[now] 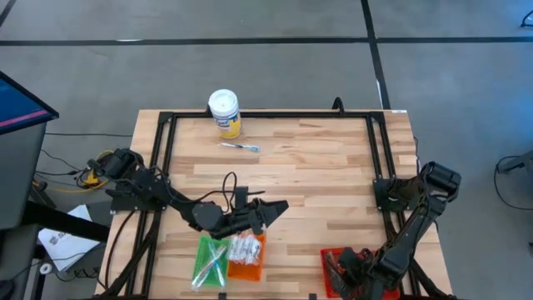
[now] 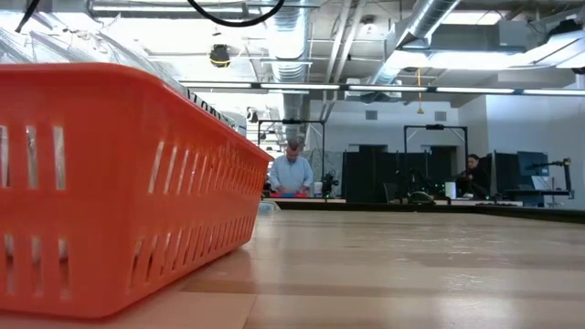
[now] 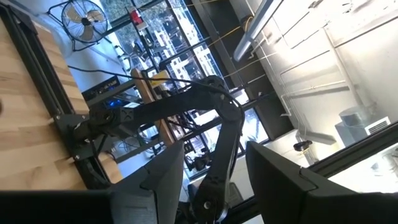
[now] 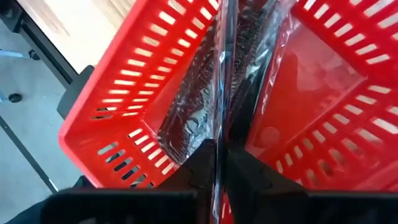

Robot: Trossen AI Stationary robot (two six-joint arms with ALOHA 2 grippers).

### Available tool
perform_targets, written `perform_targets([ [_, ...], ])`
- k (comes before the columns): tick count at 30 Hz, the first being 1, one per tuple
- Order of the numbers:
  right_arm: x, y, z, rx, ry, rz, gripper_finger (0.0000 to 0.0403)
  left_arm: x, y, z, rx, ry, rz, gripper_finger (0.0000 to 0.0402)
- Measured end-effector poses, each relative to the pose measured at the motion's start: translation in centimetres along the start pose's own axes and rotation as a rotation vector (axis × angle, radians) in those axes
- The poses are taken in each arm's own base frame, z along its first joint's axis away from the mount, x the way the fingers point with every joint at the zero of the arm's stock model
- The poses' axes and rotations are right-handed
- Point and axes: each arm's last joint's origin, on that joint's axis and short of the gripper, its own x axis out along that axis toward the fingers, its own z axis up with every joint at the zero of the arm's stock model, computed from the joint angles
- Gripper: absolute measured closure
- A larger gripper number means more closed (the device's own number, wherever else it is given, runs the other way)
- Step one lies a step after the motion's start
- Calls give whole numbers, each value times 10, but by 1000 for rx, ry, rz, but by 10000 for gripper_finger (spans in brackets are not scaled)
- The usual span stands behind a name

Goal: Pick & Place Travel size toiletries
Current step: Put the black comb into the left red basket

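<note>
Dark fingers of your right tool [image 4: 219, 163] pinch a thin clear-wrapped packet [image 4: 219, 81] edge-on inside the red slotted plastic tray [image 1: 330, 265] at the bench's near right corner. Your left tool [image 1: 271, 208] hangs with fingers apart and empty, high above the orange tray [image 1: 247, 265] of white crinkly packets [image 1: 244, 247], beside the green tray [image 1: 200, 268] of clear-wrapped sticks [image 1: 213, 260]. One blue-tinted stick [image 1: 240, 147] lies on the wooden bench [image 1: 333, 167] near the white-lidded tub [image 1: 224, 112].

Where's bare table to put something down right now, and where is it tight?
Free: the wide wooden stretch between the white-lidded tub with the small stick near it and the trays, over to the right frame rail. Crowded: the front edge, where the left gripper hangs above the green tray and orange tray, and the right gripper is in the red tray.
</note>
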Motion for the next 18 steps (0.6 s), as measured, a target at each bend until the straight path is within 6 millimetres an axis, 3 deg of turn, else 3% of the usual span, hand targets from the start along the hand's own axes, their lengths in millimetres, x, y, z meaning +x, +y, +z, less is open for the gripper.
perform_targets([
  [8,1,0,2,-2,-6,-6,373,0,0,0,2,1,0,234],
  [18,1,0,2,-19,-4,-1,315,0,0,0,3,1,0,234],
])
